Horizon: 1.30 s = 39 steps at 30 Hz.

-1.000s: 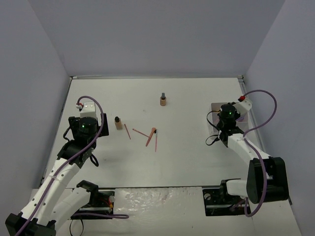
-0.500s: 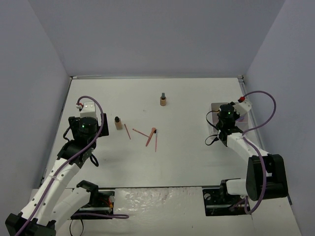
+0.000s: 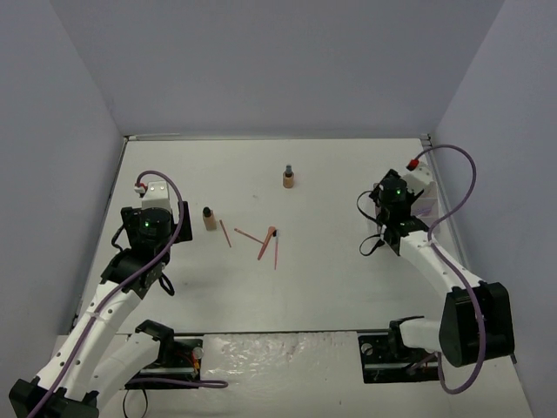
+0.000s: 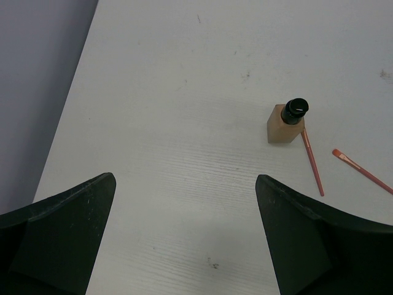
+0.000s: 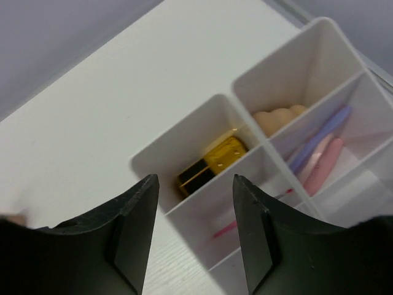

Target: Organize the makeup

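Your right gripper [image 5: 194, 179] hangs over the white tray [image 5: 295, 58], fingers partly apart and gripping nothing. Directly below it, in a corner compartment, a gold-black lipstick tube [image 5: 212, 163] lies on its side. In the wrist view its long axis runs diagonally, gold end to the upper right and black end to the lower left. The next compartment holds a peach sponge [image 5: 279, 118]. Beside that, a lilac stick [image 5: 320, 138] and a pink stick [image 5: 324, 165] lie side by side along much the same diagonal. From overhead, your right arm hides most of the tray.

Your left gripper [image 4: 184, 179] is spread wide and empty above the bench [image 3: 331, 279], on its left side. Ahead of it and to its right, a tan bottle [image 4: 287, 123] stands upright with its dark cap up. One of four thin sticks [image 3: 265, 244] lies flat just beside its base. The other three lie further right, mostly pointing near to far at a slight slant, two of them meeting at their far ends. A second bottle [image 3: 288, 178] stands upright further back, well apart from the rest. Nothing lies between the left gripper and the tan bottle.
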Motion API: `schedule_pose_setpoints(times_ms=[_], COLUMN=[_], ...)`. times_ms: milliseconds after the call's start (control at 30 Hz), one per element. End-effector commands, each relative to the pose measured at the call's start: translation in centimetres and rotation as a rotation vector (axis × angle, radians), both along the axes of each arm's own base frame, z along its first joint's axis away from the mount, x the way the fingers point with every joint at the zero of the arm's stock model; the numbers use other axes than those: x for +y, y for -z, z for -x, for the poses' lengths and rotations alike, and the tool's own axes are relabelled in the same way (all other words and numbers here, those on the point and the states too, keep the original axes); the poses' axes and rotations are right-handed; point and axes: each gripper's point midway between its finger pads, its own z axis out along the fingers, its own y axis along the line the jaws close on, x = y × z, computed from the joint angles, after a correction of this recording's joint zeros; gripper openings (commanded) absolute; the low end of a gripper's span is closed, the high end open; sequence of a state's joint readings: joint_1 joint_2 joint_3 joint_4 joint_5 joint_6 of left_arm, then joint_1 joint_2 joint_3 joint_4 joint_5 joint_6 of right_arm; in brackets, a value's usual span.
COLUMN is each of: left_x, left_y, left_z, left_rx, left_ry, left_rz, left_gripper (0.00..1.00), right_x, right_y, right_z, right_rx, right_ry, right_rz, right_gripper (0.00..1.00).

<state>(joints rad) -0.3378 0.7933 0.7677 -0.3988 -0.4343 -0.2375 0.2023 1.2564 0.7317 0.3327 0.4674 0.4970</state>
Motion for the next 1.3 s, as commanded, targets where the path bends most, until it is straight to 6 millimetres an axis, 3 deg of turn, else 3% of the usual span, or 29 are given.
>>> schedule_pose_setpoints(times_ms=[0,167,333,467,600,733,900,1100,1267], left_x=[-0.1,-0.1,-0.1,-0.1,-0.1,-0.1,-0.1,-0.2,-0.2], left_y=[-2.6,-2.5,-2.4,-2.3,-2.3,-2.1,-2.2,-2.3,-2.3], left_z=[-1.0,-1.0,-1.1,-1.1,-1.0,-1.0,-0.9,-0.8,-0.9], left_rx=[-0.089,-0.087,-0.079,-0.074,-0.075,-0.066,-0.070,-0.071,-0.073], left_ry=[0.001,0.000,-0.002,-0.005,-0.006,-0.004,-0.002,0.002,0.002], left_rz=[0.019,0.018,0.016,0.016,0.015,0.015,0.020,0.021,0.022], left_gripper=[0.97,0.97,0.97,0.97,0.97,0.97,0.97,0.97,0.97], right_x=[5.9,13.1,21.4,26.0,29.6,31.3,32.1,31.3,29.5], right_y=[-3.6,-1.4,2.8,4.6,8.6,11.3,13.1,14.7,15.9], right_z=[-0.5,0.9,3.4,4.8,5.9,6.5,6.6,6.9,7.5], right_rx=[0.058,0.236,0.406,0.454,0.538,0.587,0.616,0.646,0.679], right_ry=[-0.220,-0.434,-0.640,-0.702,-0.736,-0.736,-0.718,-0.673,-0.626], right_rz=[0.035,0.027,0.010,-0.002,0.030,0.046,0.072,0.110,0.151], right_gripper=[0.52,0.56,0.57,0.57,0.54,0.46,0.43,0.34,0.19])
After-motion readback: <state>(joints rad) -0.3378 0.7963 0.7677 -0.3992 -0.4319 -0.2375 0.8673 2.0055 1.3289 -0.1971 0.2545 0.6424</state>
